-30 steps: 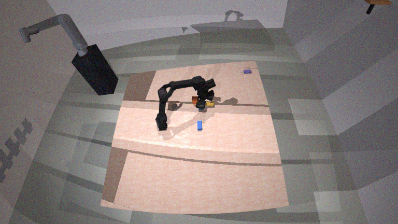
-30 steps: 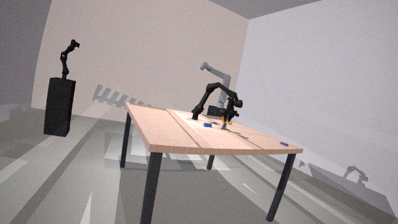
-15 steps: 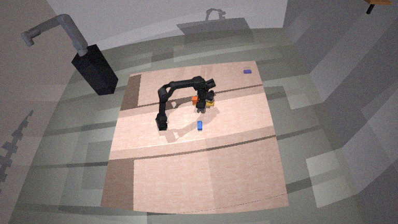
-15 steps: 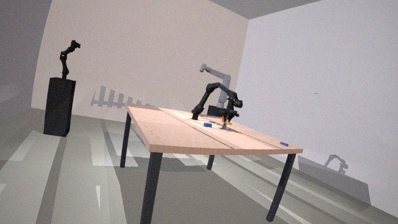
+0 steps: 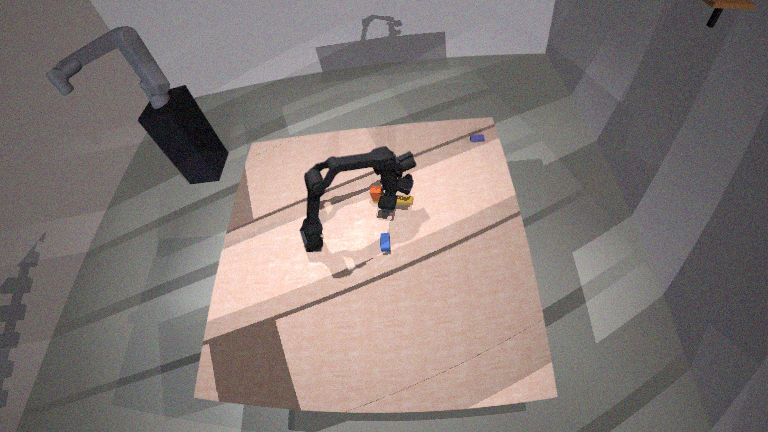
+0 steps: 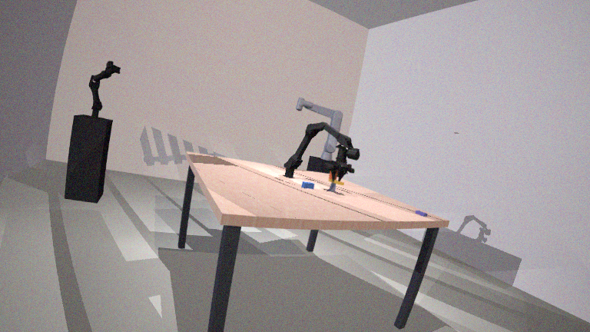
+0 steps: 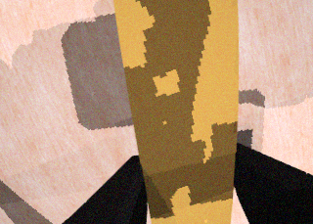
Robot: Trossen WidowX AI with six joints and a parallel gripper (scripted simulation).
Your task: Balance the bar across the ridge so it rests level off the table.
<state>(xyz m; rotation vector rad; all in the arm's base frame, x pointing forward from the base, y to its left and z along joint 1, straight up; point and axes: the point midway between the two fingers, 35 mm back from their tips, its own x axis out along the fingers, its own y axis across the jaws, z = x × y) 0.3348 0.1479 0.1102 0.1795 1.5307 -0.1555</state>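
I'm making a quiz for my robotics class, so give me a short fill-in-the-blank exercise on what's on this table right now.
1. The end effector is shut on a ____ bar.
2. Right beside the bar sits an ____ block.
3. The number of small blue blocks on the table is ____.
4. One blue block lies near the table's far ____.

Missing words: yellow; orange; two; corner
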